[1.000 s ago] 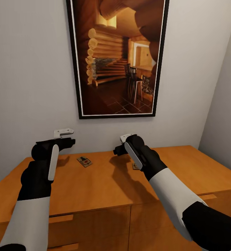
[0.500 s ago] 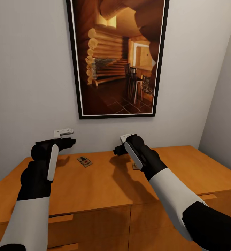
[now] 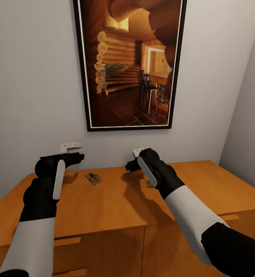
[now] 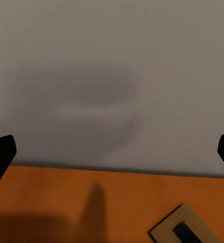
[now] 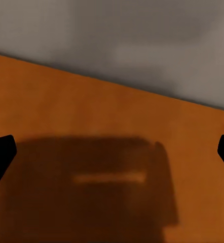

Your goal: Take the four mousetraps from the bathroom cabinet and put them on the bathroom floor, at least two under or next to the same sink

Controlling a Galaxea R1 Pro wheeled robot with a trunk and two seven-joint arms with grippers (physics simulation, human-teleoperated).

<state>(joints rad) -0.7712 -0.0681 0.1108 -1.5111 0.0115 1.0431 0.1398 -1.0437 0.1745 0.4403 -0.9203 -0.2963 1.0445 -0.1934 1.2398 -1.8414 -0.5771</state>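
change: almost nothing versus a second ago; my left pincer (image 3: 74, 153) has crept a touch down and toward the mousetrap side, right pincer (image 3: 134, 159) unmoved, camera steady.
meaning: i read this as a pause or fine lining-up before a first pick; no trap lifted yet, nothing on the floor yet.
left pincer state: wide; both dark fingertips (image 4: 1, 156) sit at the far edges of the left wrist view, nothing between them.
right pincer state: wide too; fingertips (image 5: 0, 152) at the edges of the right wrist view, bare wood between.
mousetrap: one tan mousetrap (image 3: 93, 178) lies flat on the cabinet top, below my left pincer and a little toward my right arm, nearer me than the fingertips; its corner shows in the left wrist view (image 4: 185, 228).
second piece: a small tan corner (image 3: 150, 184) peeks out under my right wrist; likely another trap, cannot tell.
other traps: not accounted for.
surface: cabinet (image 3: 104, 207), smooth orange-brown top, drawer fronts with bar handles at the front edge; arm shadows fall across it.
room: plain pale wall (image 3: 35, 96) close behind the cabinet, ahead of both pincers; large framed picture (image 3: 129, 63) of a log interior hangs above them; side wall beyond my right arm.
next: left pincer needs to drop and draw back over the trap; thin flat plate, could slide on smooth wood.
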